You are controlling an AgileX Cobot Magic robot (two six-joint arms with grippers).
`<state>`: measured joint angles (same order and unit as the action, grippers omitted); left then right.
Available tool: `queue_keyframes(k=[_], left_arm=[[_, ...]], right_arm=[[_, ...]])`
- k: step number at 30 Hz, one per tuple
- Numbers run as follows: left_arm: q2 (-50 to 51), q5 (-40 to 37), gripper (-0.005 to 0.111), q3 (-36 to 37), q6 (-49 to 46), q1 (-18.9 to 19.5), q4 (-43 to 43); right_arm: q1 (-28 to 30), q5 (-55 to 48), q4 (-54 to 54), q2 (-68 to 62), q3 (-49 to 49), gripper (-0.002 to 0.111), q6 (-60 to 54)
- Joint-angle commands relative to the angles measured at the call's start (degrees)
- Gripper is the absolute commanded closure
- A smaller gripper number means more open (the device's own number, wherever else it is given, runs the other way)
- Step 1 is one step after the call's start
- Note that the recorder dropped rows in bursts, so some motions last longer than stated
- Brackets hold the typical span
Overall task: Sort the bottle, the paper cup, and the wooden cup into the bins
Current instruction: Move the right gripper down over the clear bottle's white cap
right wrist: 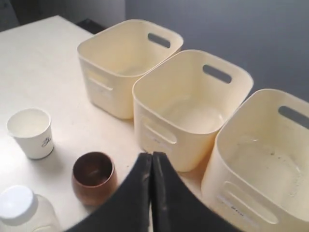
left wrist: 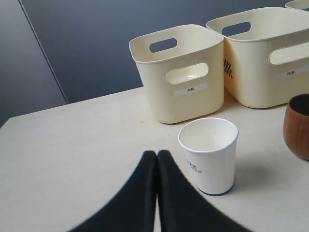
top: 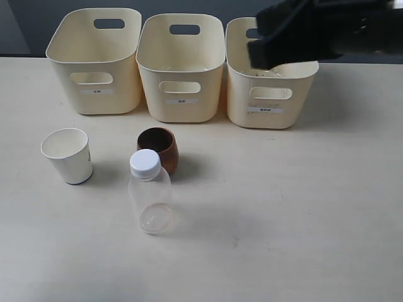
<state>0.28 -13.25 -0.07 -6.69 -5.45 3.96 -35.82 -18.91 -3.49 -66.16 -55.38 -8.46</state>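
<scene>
My left gripper (left wrist: 157,157) and right gripper (right wrist: 151,159) are both clenched on nothing — right one hangs over the rightmost of the three bins (top: 182,66). Paper cup (top: 68,155), wooden cup (top: 160,148) and bottle (top: 150,192) stand upright on the table (top: 302,214) before the bins — bottle nearest the camera, just beside the wooden cup.

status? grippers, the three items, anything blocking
Left gripper shut, empty; right gripper shut, empty, raised by the bins. Bottle, paper cup, wooden cup upright on table, unsorted. Nothing blocking.
</scene>
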Motion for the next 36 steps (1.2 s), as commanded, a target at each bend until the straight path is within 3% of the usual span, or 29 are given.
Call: queue_keyframes(k=[1,11,29,32,36], left_arm=[[-0.3,0.4,0.107,0.1,0.1,-0.4,0.0],[-0.3,0.3,0.107,0.1,0.1,-0.4,0.0],[-0.3,0.3,0.107,0.1,0.1,-0.4,0.0],[-0.3,0.3,0.107,0.1,0.1,-0.4,0.0],[-0.3,0.3,0.107,0.1,0.1,-0.4,0.0]], right_arm=[[-3.5,-1.3,0.6,-6.5,-2.3,0.109,-2.0],[-8.8,-2.2,0.7,-14.0,-5.6,0.109,-2.8],[-10.3,-6.5,-0.9,-21.7,-5.6,0.108,-7.8],[-11.7,-6.1,-4.0,-22.1,-5.6,0.098,-10.2],[-13.9,-5.9,-4.9,-22.1,-5.6,0.073,-10.6]])
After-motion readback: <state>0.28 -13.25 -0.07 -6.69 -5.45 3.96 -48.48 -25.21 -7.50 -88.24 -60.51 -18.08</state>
